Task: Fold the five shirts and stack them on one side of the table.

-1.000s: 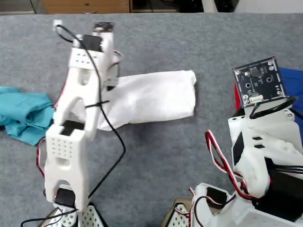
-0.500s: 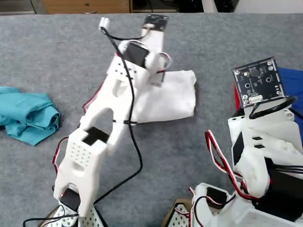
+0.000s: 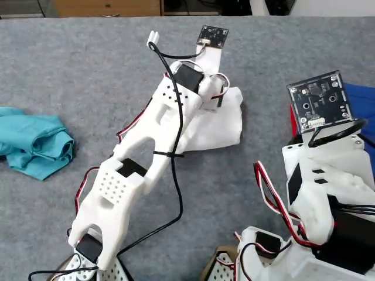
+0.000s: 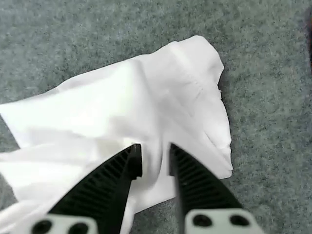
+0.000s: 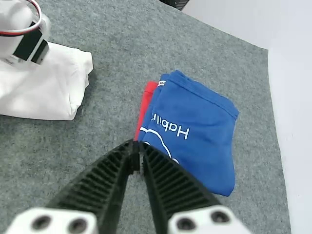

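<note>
My left hand (image 4: 155,156) is above the white shirt (image 4: 146,107), its fingers opening with a narrow gap and not gripping the cloth. From above, my left arm lies across the white shirt (image 3: 225,120), which sits near the middle of the grey surface (image 3: 88,70), so just its right end and a strip along the lower edge are plain to see.

My right hand (image 5: 136,146) is closed tight on nothing, held above the surface by the folded blue shirt (image 5: 200,131). That one lies on a red shirt (image 5: 145,109), of which a thin edge peeks out (the rest is covered). A crumpled teal shirt (image 3: 32,143) lies at the far left, cut off by the frame's edge.
</note>
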Robot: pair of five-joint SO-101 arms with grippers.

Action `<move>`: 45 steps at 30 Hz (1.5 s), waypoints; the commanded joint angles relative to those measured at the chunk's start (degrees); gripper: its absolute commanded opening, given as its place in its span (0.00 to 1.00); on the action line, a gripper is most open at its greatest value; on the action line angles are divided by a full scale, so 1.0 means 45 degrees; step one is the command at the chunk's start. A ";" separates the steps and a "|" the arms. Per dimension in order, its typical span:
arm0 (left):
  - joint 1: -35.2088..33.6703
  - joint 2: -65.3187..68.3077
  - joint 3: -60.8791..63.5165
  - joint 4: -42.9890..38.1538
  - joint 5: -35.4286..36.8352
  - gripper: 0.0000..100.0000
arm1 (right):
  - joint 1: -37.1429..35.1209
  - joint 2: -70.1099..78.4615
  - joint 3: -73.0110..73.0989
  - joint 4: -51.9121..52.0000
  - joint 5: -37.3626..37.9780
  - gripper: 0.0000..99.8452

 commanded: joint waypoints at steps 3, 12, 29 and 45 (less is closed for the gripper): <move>0.0059 -0.0049 -0.1133 -0.0215 0.0039 0.15 | 0.0166 -0.0010 0.0381 0.0156 0.0059 0.00; -0.1680 -0.0166 -0.3770 0.2012 -0.0508 0.15 | 0.0068 0.0088 0.0772 0.0039 0.0020 0.00; -0.7053 -0.4503 -0.0469 0.4161 -0.3653 0.06 | -0.4073 0.3468 0.2862 -0.2520 -0.1211 0.00; -1.4359 -0.9915 0.6505 0.4122 -0.6291 0.06 | -1.0012 0.8938 0.2862 -0.9397 -0.1211 0.00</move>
